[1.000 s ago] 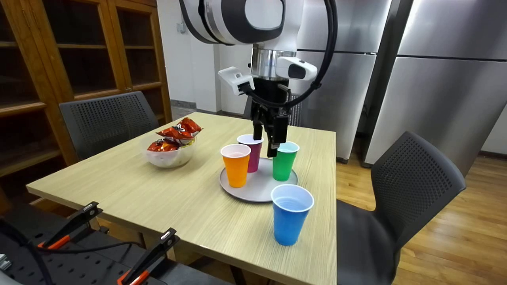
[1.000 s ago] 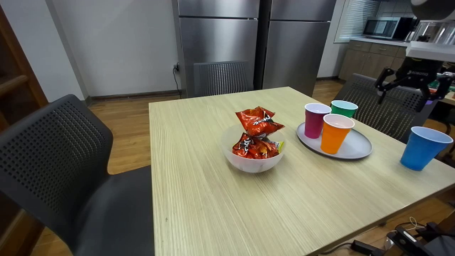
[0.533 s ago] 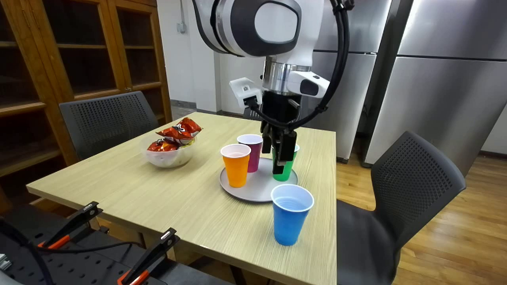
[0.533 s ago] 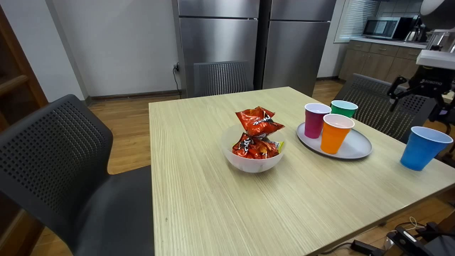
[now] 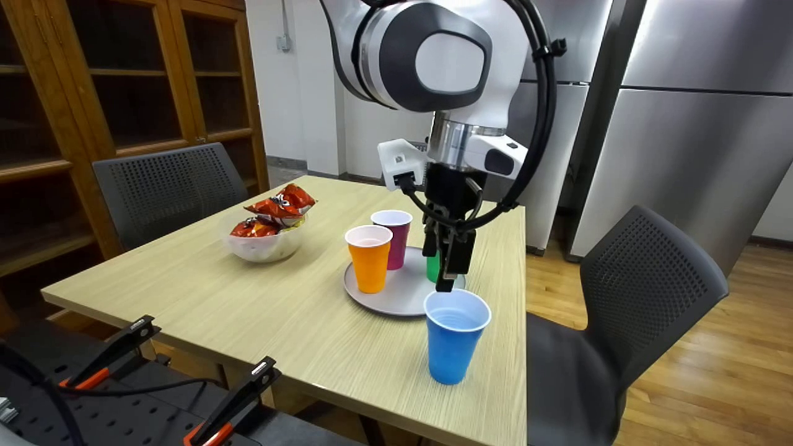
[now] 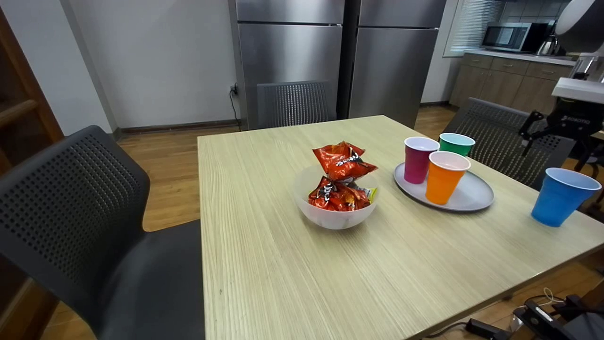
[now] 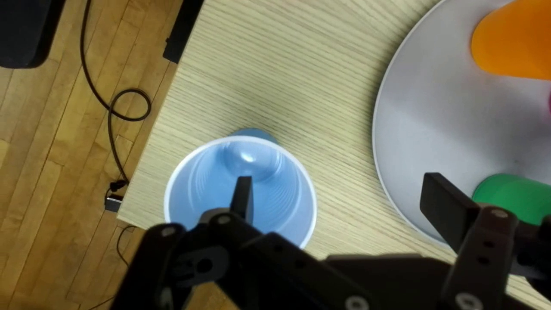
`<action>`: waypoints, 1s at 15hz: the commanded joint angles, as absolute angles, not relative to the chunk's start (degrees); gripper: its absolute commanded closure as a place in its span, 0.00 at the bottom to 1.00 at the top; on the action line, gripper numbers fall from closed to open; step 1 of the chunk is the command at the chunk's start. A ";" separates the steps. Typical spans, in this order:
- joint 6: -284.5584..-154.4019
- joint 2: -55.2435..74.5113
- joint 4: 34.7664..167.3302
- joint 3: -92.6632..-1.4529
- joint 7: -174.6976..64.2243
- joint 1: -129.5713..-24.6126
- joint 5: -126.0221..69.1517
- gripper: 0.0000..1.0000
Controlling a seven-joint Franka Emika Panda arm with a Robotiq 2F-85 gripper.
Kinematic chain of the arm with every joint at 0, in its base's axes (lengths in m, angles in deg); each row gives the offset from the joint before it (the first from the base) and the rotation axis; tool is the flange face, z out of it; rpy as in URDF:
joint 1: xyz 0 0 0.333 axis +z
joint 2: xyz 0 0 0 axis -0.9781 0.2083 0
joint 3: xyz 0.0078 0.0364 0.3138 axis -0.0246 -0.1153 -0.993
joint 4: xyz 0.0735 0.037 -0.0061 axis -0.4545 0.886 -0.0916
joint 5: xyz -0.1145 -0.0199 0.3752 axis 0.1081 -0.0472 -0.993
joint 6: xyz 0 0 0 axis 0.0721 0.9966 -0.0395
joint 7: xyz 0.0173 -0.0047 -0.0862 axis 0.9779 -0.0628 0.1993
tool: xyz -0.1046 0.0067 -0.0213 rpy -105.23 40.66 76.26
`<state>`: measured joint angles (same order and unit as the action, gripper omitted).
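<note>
Wrist view: gripper, jaws wide apart, empty; blue cup, near a corner of the table
In an exterior view: blue cup upright, near the plate; judged light, slippery, easily crushed, best held gently below the rim

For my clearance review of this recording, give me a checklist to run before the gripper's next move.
1. Gripper open, holding nothing: ok.
2. Blue cup upright on the table: ok.
3. Fingertips outside the blue cup's outline in the wrist view: not ok; one shows over its mouth, the other over the plate.
4. Gripper free of contact with the blue cup: ok.
5. Orange cup, purple cup and green cup upright on the plate: ok.
6. Bowl of red packets apart from the gripper: ok.
</note>
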<state>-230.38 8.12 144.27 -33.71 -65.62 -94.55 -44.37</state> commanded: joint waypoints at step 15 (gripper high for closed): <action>-228.31 19.62 133.45 -33.56 -67.13 -95.13 -44.57 0.42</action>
<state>-230.25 18.58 135.56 -33.57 -65.84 -94.80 -44.56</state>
